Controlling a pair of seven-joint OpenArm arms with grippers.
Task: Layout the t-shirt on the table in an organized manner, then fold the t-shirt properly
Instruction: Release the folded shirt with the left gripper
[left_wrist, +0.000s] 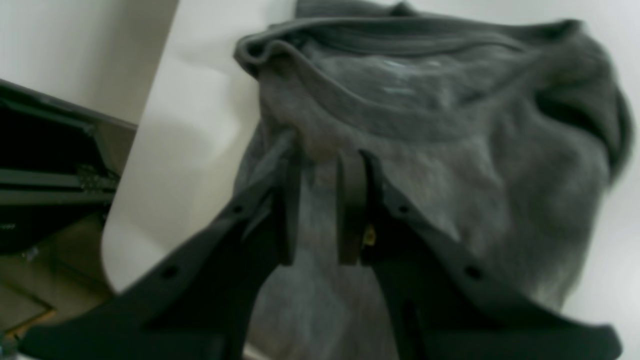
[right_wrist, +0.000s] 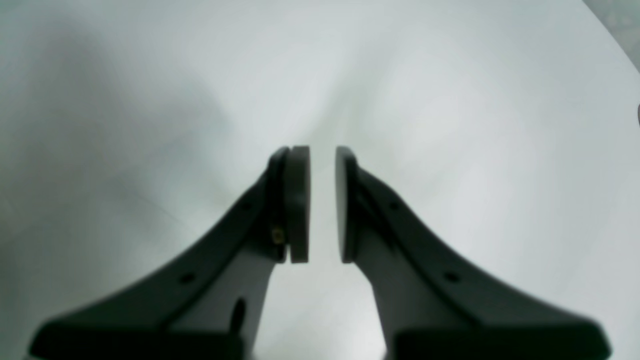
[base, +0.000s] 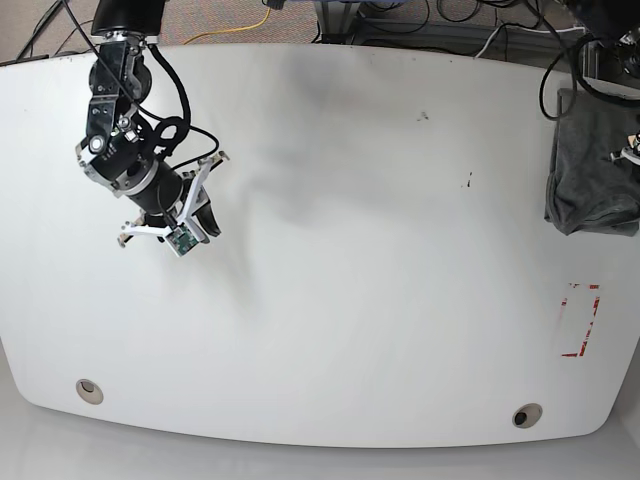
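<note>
the left pincer (left_wrist: 320, 210) pinched the bunched t-shirt (left_wrist: 425, 150) below its collar, likely needing a pull onto the table (base: 320, 250), while the right pincer (right_wrist: 322, 205) hung slightly spread, holding nothing.

The t-shirt (left_wrist: 450, 165) is soft, matt heather-grey knit cloth with a ribbed collar, bunched at the edge of the glossy, smooth white table (base: 330, 200), while the right gripper (right_wrist: 322, 205) looks like matt dark plastic.
</note>
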